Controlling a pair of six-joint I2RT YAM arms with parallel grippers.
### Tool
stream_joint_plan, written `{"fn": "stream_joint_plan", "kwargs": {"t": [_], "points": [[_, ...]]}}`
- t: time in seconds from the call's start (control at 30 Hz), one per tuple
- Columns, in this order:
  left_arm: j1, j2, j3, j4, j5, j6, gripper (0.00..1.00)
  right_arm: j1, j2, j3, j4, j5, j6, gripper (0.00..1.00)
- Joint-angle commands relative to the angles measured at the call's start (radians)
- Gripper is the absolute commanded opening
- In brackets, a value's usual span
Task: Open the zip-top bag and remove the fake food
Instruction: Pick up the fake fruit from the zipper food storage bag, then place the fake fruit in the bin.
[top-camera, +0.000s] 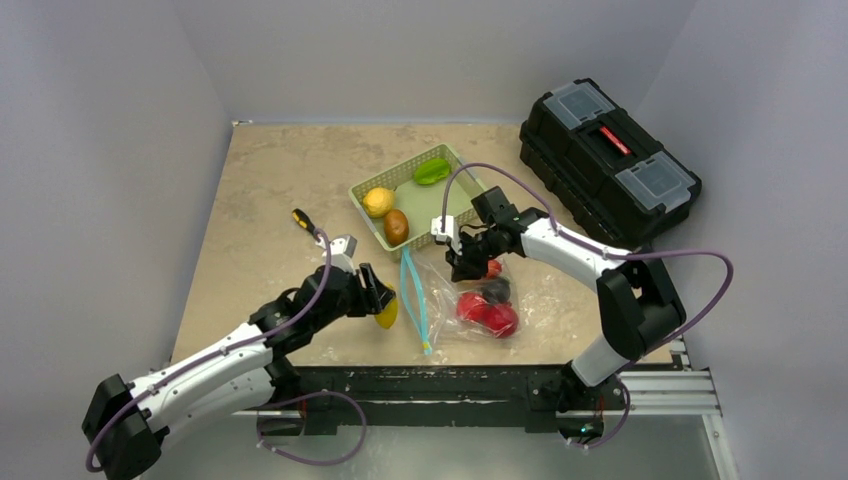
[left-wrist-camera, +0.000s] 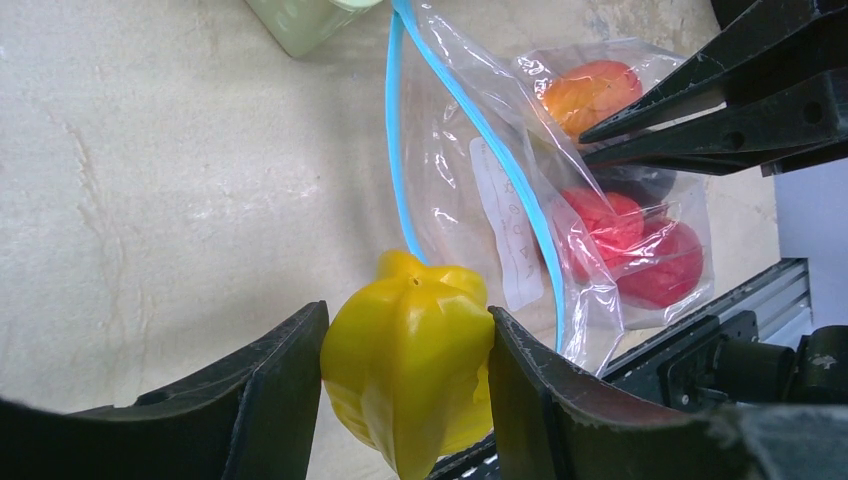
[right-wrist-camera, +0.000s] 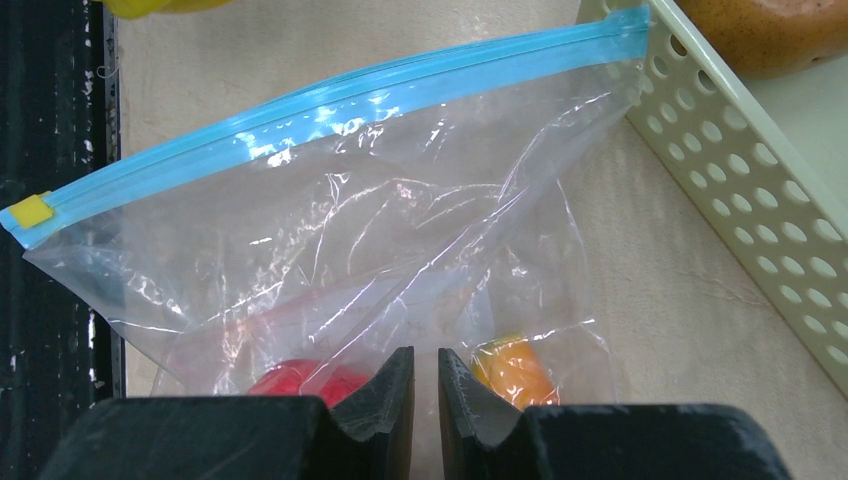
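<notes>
Yellow plastic fruit (left-wrist-camera: 410, 385) clamped in left end effector (left-wrist-camera: 405, 330); right end effector (right-wrist-camera: 425, 362) slightly open above clear zip-top bag (right-wrist-camera: 350, 230), red plastic fruits (left-wrist-camera: 640, 240) not yet removed.

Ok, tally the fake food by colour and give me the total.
Yellow: 2, lemon in the basket, star fruit in the left gripper
Green: 1, green piece in the basket
Brown: 1, brown piece in the basket
Red: 2, red pieces in the bag
Orange: 1, orange piece in the bag
Total: 7. A dark shape in the bag is too unclear to count.
</notes>
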Motion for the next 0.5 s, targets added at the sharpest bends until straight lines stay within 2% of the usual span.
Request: {"fn": "stream_joint_plan", "kwargs": {"t": [0.0,0.47], "points": [[0.034,-0.03,0.077,-0.065,0.002,0.063,0.02,-0.011,-0.046,-0.006,-0.017,-0.039,-0.034,0.14],[0.243,0.042,0.209,-0.043,0.205,0.159,0.02,-0.021,-0.062,-0.008,-0.033,-0.045,-0.053,0.16]]}}
